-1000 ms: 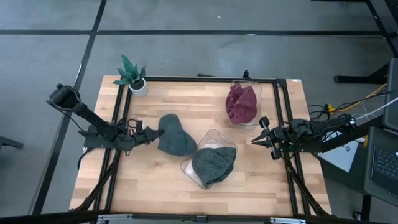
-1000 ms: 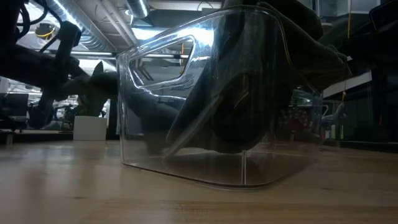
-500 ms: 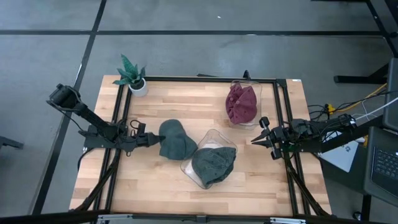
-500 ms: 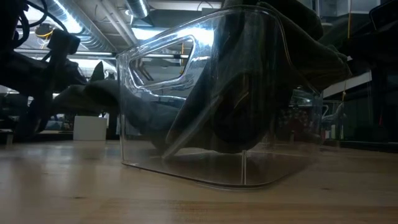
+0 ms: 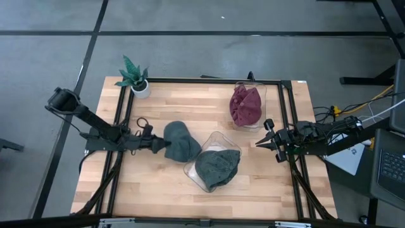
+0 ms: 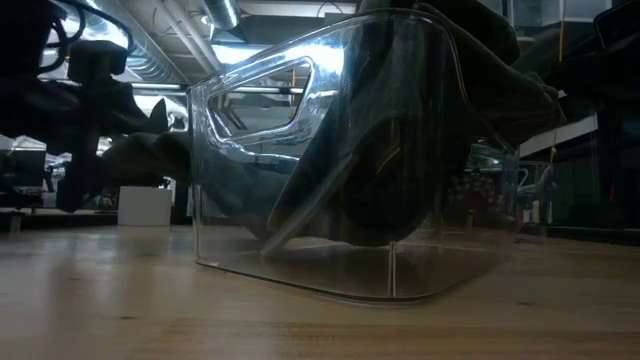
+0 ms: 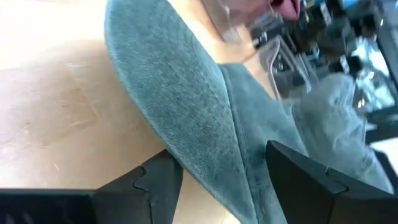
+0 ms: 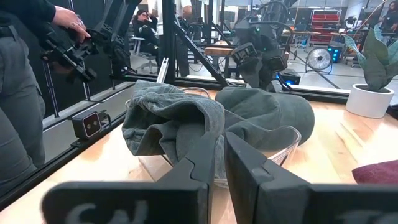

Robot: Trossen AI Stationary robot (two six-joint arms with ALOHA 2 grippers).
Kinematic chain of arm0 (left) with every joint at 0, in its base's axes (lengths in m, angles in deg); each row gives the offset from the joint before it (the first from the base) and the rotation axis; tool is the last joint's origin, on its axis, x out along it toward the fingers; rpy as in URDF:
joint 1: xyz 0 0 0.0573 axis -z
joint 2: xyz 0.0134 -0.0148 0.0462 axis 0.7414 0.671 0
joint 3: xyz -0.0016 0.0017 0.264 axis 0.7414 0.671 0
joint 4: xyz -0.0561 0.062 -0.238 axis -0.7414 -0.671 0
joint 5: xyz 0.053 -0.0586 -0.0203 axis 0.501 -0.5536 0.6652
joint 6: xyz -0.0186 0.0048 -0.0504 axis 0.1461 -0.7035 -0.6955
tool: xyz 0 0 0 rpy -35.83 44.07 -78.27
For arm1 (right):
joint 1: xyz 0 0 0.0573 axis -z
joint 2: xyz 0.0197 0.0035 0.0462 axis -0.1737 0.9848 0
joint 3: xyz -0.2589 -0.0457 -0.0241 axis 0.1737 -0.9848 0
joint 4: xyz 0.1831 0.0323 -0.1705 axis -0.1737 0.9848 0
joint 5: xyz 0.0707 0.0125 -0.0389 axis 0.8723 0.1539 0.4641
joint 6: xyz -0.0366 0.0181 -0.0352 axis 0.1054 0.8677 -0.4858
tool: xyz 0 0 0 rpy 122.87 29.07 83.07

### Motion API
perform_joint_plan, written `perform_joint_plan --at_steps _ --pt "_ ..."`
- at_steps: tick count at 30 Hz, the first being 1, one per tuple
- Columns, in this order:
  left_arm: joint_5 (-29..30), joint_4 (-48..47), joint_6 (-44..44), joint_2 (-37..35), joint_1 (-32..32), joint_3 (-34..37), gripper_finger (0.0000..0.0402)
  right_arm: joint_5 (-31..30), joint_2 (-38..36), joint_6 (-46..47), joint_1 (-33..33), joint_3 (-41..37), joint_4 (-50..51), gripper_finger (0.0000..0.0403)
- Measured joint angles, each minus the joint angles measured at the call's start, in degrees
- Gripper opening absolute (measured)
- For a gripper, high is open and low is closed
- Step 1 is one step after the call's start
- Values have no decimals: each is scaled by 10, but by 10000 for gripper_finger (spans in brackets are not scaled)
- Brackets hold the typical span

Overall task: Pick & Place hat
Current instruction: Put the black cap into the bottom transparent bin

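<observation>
The left end effector (image 5: 158,144) is reaching low across the wooden counter (image 5: 158,183), fingers spread wide, gripping nothing. The soft grey-green cloth hat (image 5: 182,142) is lying flat between those fingers, beside the clear plastic tub (image 5: 214,140). Farther off, the right end effector (image 5: 261,142) is waiting, pinched closed and empty.

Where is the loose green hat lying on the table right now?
In the high view the loose green hat lies mid-table, left of the clear bin holding another green hat, with the left gripper open at its left edge.
</observation>
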Motion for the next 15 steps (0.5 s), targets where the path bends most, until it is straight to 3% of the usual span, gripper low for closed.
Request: perform_joint_plan --at_steps 6,15 --pt "-100 -4 76 0 -40 0 216 0 0 0 0 0 0 36" --pt "-316 -62 208 0 -80 -1 216 0 0 0 0 0 0 36"
